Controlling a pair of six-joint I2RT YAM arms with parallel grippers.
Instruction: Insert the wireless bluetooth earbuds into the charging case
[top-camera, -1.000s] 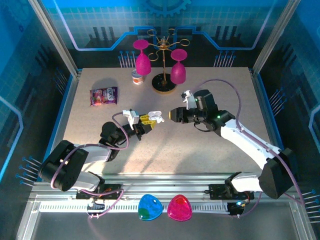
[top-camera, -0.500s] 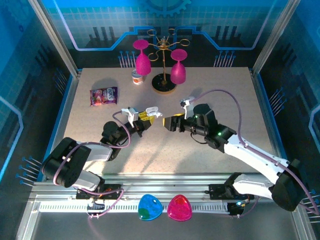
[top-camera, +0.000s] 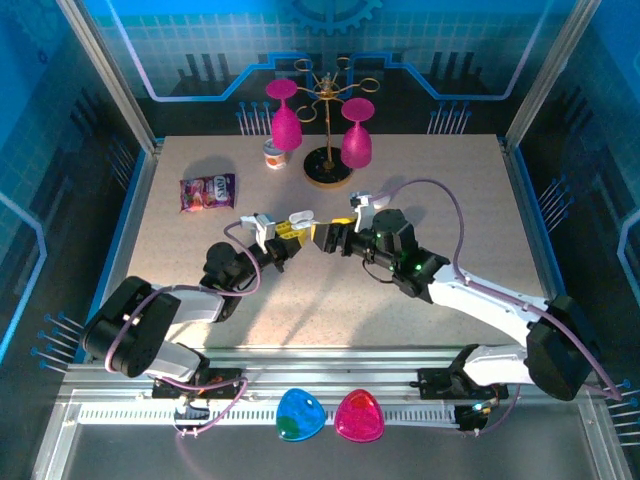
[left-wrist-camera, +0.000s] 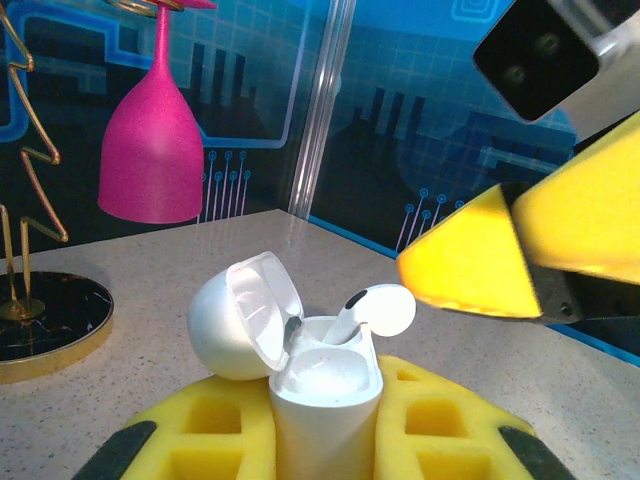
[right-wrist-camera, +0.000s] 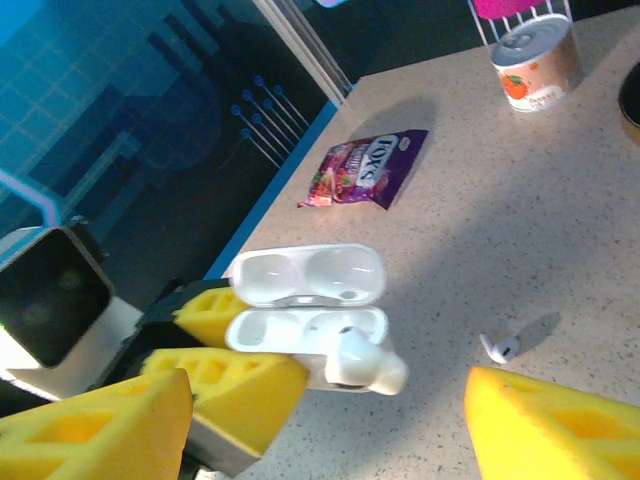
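Speckled beige tabletop (top-camera: 440, 180) lay under both arms, and I could see it boxed in by aluminium posts (top-camera: 108, 75) and blue walls (top-camera: 200, 40) printed with circuit lines. Back there stood a gold rack (top-camera: 329, 95) on a dark round base, two pink glasses (top-camera: 285, 122) hung upside down from it, a small can (top-camera: 275, 154) just beside, and a purple sweet packet (top-camera: 207, 190) off to the left. Down on the near rail sat a blue shell (top-camera: 300, 414) and a pink shell (top-camera: 359, 416), side by side. Mid-table, my left gripper (top-camera: 288, 238) was clamped on the charging case (left-wrist-camera: 322, 385), yellow pads on both its flanks, lid tipped back. One earbud (left-wrist-camera: 380, 308) stood stem-down in the case with its head poking above the rim. My right gripper (top-camera: 325, 236) faced it nose to nose with its jaws spread wide, nothing gripped between them. From its wrist camera, the case and that bud sat in the gap between the two yellow fingers (right-wrist-camera: 90, 430). From the left wrist camera, one finger tip was right next to the bud's head; I couldn't tell whether they touched. A second earbud (right-wrist-camera: 503, 346) lay on the bare table, apart from the case.
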